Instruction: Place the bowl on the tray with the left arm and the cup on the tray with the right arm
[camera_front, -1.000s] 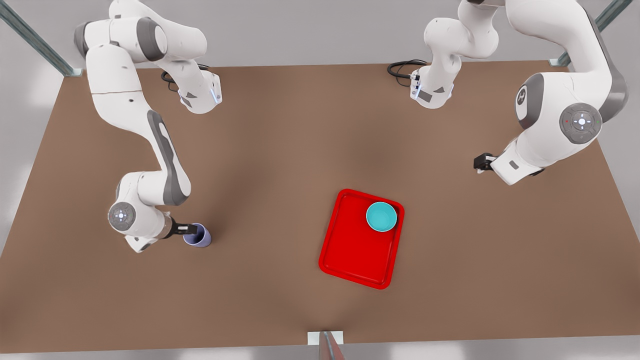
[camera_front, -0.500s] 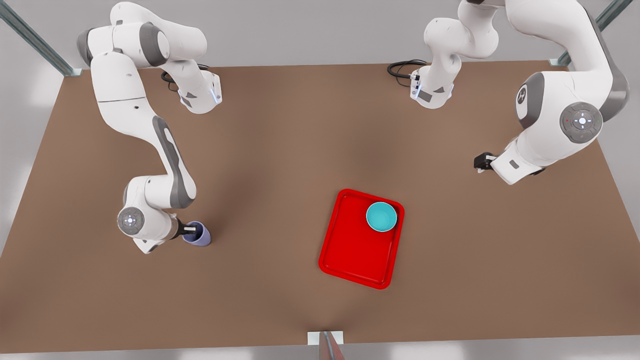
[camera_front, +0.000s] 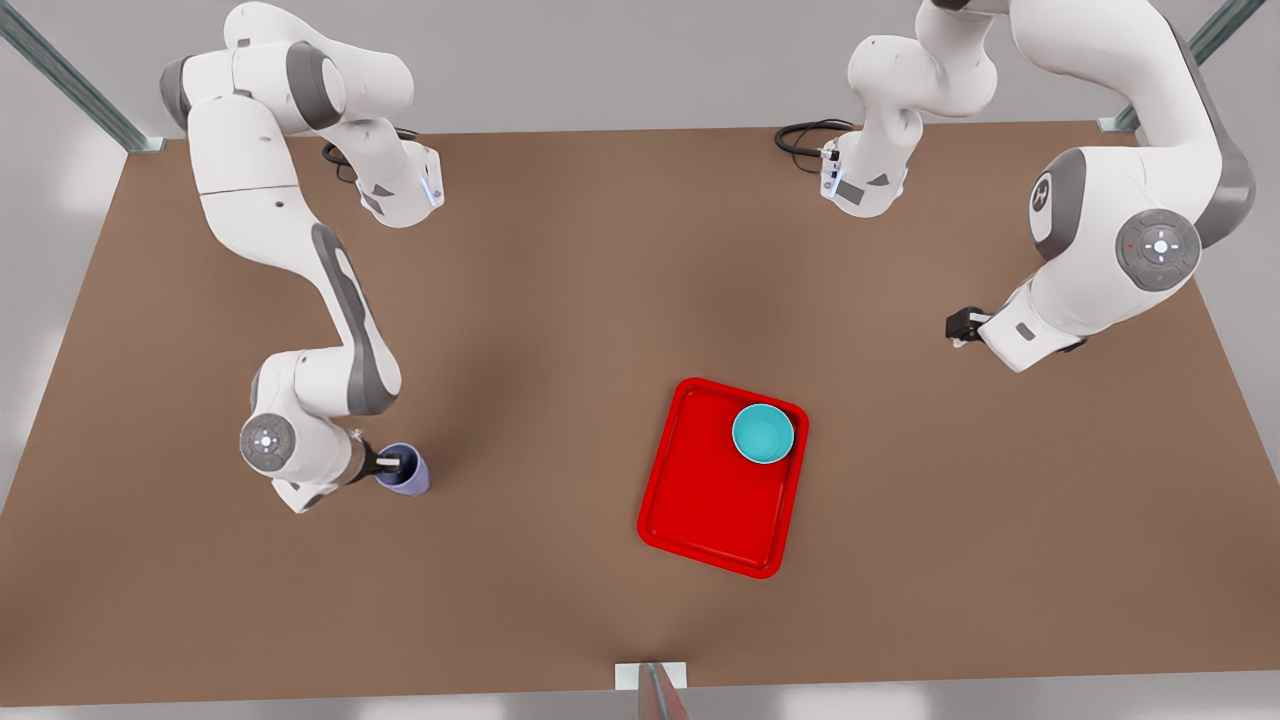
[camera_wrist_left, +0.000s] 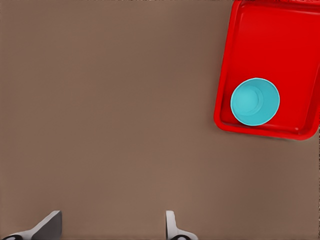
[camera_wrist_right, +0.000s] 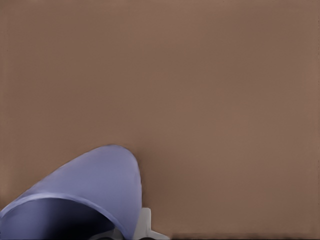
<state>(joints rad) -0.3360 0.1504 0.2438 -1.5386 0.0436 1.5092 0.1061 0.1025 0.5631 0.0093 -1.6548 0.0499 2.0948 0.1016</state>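
Observation:
The teal bowl (camera_front: 763, 433) sits inside the far right corner of the red tray (camera_front: 710, 500), right of the table's middle. The left wrist view shows that bowl (camera_wrist_left: 255, 101) and the tray (camera_wrist_left: 270, 45) from a distance. My left gripper (camera_front: 962, 325) hangs open and holds nothing, at the front view's right, well apart from the tray; its fingers (camera_wrist_left: 50, 225) stand wide apart. At the front view's left, my right gripper (camera_front: 392, 463) is shut on the rim of the lavender cup (camera_front: 407, 474). The right wrist view has the cup (camera_wrist_right: 90, 185) close up, with one finger (camera_wrist_right: 144, 226) outside its wall.
Black cables lie at the back of the table near each arm's base (camera_front: 805, 135) (camera_front: 340, 160). A small post (camera_front: 652, 688) stands at the table's front edge. Bare brown tabletop (camera_front: 540, 420) lies between the cup and the tray.
My right arm has shifted slightly toward the front view's right, carrying the cup a little with it. The left arm, bowl and tray have barely moved.

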